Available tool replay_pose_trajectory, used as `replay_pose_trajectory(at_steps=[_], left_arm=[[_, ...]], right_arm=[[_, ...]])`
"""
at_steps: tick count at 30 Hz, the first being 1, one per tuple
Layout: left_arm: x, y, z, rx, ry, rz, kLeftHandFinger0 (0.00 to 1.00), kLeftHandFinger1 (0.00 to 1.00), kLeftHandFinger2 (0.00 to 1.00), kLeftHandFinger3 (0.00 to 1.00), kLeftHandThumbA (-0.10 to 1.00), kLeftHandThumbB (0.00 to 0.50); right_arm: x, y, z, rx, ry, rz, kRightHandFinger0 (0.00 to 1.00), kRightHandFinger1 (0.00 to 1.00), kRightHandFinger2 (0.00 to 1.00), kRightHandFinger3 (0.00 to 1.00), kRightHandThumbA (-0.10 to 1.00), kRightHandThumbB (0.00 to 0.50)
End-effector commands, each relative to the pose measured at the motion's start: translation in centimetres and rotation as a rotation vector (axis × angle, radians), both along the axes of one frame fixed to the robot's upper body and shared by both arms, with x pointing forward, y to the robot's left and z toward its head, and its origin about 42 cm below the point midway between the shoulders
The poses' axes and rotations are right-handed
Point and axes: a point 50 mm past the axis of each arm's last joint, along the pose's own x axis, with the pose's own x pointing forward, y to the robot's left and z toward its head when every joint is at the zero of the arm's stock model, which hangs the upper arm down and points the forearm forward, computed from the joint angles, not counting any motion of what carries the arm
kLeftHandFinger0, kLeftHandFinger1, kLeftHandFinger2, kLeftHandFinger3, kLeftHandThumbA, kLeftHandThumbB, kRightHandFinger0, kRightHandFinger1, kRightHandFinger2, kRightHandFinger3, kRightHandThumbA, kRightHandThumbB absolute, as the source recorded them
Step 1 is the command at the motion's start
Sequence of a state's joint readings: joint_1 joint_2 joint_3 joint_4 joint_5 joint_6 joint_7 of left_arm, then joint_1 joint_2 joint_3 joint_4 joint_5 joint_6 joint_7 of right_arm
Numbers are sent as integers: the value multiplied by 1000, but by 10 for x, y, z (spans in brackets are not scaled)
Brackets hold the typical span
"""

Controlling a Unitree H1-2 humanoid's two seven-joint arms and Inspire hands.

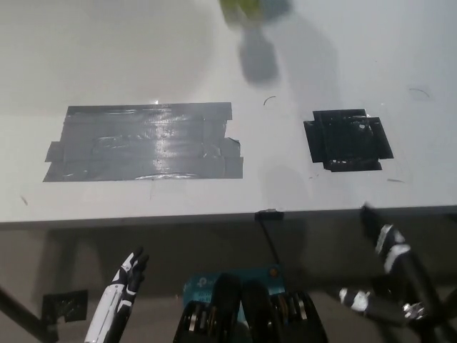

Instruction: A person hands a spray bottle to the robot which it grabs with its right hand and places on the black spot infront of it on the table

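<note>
Above the white surface (214, 43), your spray bottle (246, 11) blurs far ahead-left of the right robot hand (389, 246), its fingers' state unreadable; black spot (348, 140) lies between.

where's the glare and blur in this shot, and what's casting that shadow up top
Head view: glare streaks across the grey tape patch; the black spot shines only faintly. A yellow-green object at the top edge is motion-blurred, with its soft shadow on the white table just below. The right hand is also smeared.
</note>
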State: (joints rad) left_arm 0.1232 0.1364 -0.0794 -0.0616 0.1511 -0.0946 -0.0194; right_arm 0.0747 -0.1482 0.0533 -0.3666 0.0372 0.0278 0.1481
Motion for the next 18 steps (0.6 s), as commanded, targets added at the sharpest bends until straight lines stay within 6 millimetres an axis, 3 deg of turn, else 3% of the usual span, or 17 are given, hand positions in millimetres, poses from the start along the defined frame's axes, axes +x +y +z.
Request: replay_pose_trajectory(at_steps=[1,3,6,9,11,13,15,18], left_arm=[[-4,1,7,7,-60,-20,1000,1000,1000,1000,1000,29],[-6,1,7,11,-53,-16,1000,1000,1000,1000,1000,29],[-6,0,6,18,-46,-7,1000,1000,1000,1000,1000,23],[-4,-1,6,15,-50,-6,1000,1000,1000,1000,1000,29],[-2,-1,7,16,-55,-5,1000,1000,1000,1000,1000,27],[-2,-1,7,17,-55,-7,1000,1000,1000,1000,1000,33],[-4,-1,8,13,-50,-10,1000,1000,1000,1000,1000,29],[0,-2,9,2,-58,-16,1000,1000,1000,1000,1000,27]], right_arm=[[14,-4,53,84,-129,-26,1000,1000,1000,1000,1000,419],[28,-4,67,74,-150,-26,1000,1000,1000,1000,1000,413],[57,-4,88,45,-160,-29,1000,1000,1000,1000,1000,302],[91,-4,106,35,-152,-27,1000,1000,1000,1000,1000,272],[108,-4,113,36,-138,-19,1000,1000,1000,1000,1000,272],[129,-4,119,27,-120,-24,1000,1000,1000,1000,1000,338],[159,-1,125,25,-96,-38,1000,1000,1000,1000,1000,358],[186,8,135,32,-71,-36,1000,1000,1000,1000,1000,412]])
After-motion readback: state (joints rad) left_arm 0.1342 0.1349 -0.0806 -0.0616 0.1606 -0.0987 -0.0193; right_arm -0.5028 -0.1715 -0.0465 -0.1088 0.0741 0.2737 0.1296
